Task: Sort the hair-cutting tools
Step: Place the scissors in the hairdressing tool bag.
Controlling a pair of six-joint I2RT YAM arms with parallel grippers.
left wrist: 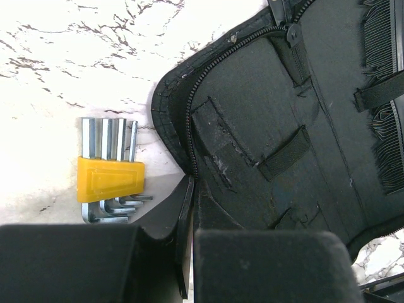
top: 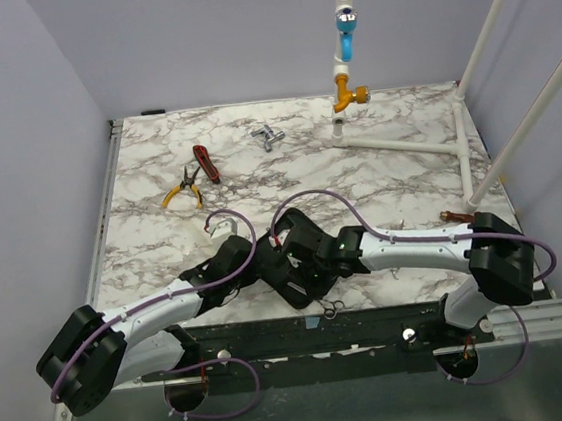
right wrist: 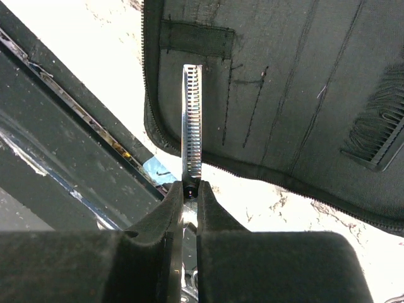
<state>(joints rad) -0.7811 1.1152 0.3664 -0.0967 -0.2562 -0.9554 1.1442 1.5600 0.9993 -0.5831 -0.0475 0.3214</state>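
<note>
Marbled table [top: 408,172], plain lilac walls [top: 13,148]

Both arms bent inward over the tabletop's [top: 406,157] near edge, left gripper [left wrist: 191,203] closed, seemingly pinching case [left wrist: 265,113] rim, right gripper [right wrist: 189,197] clamped on scissors [right wrist: 192,120].

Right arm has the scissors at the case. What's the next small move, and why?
Probably ease the right gripper forward, sliding the scissors under the strap just ahead of their toothed blade. That blade lies over the open case, aimed at the strap, and the left gripper seems to pin the case rim.
</note>
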